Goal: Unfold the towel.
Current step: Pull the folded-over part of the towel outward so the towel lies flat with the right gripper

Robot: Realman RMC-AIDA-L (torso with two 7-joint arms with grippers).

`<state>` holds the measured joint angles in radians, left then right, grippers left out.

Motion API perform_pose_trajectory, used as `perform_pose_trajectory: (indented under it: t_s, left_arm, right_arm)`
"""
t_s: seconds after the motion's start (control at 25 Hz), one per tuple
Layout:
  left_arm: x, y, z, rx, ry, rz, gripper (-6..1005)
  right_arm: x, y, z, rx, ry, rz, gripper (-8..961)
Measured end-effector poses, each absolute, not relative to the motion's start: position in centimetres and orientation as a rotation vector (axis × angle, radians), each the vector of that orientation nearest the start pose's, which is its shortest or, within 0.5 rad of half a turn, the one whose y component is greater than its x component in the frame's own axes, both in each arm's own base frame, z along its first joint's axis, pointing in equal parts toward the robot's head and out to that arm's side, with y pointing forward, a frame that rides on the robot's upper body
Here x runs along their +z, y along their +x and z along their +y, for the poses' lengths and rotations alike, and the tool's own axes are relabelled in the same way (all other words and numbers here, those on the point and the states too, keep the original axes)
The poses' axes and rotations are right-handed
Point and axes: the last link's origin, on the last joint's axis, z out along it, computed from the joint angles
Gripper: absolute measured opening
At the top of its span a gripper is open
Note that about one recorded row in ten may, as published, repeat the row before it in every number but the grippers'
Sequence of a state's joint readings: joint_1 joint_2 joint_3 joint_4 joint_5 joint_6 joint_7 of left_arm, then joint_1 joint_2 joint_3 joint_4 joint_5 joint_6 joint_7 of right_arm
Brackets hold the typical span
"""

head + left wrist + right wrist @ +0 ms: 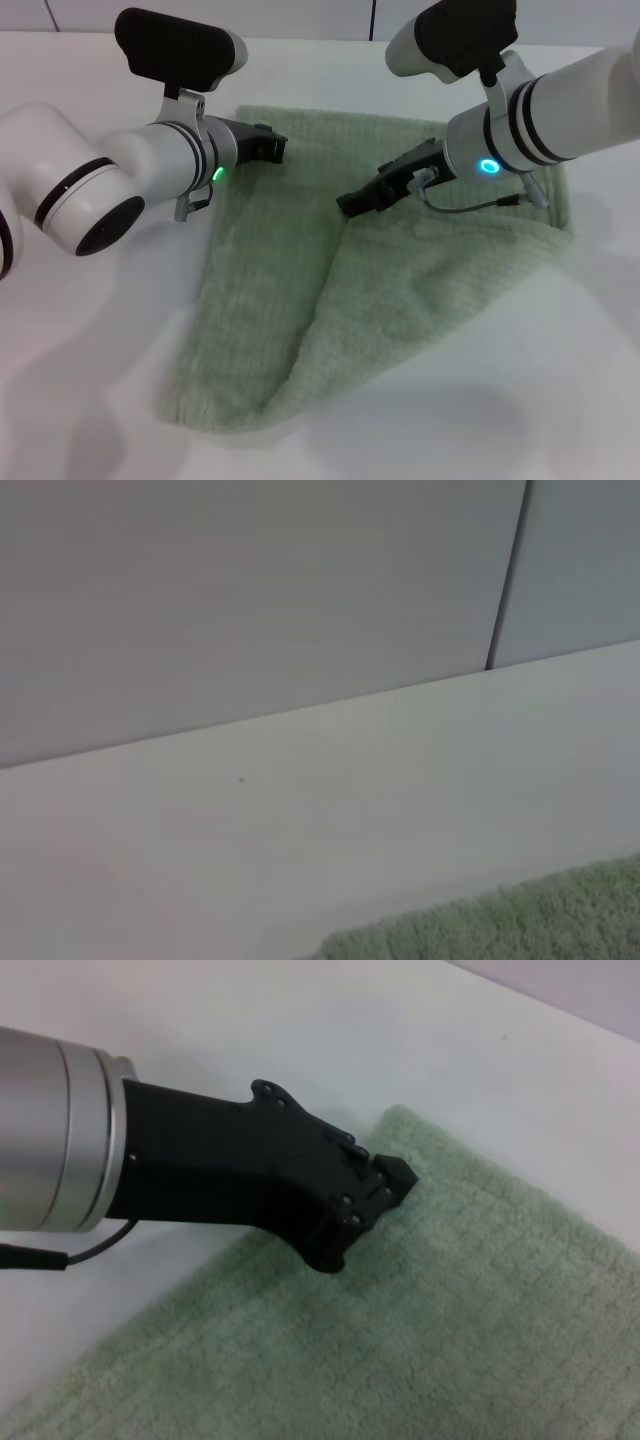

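Observation:
The pale green towel (420, 290) lies on the white table, with a flap folded diagonally over its right part. My right gripper (354, 203) is at the top point of that flap, shut on the cloth, which rises to its tip. My left gripper (276, 148) hovers over the towel's far left edge, near the corner. It shows in the right wrist view (368, 1212) as a black piece just above the towel (450, 1340) by its corner. The left wrist view shows only a strip of the towel's edge (520, 920).
The white table (90, 380) surrounds the towel on all sides. A pale wall with a dark seam (505, 580) stands behind the table's far edge. A thin cable (470, 207) hangs under my right wrist above the towel.

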<state>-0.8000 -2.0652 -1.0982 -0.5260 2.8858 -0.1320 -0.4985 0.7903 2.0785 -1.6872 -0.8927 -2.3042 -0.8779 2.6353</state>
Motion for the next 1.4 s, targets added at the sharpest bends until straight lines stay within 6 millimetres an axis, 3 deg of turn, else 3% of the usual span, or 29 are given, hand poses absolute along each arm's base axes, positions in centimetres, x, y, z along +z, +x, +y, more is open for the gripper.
perform_pose_trajectory:
  t_s: [1.4]
  left_arm:
    - [-9.84,-22.57,42.95,-0.088,-2.044,-0.919,-2]
  right_arm:
    - [-10.19,15.16,40.55,-0.163,-2.567,0.871,758]
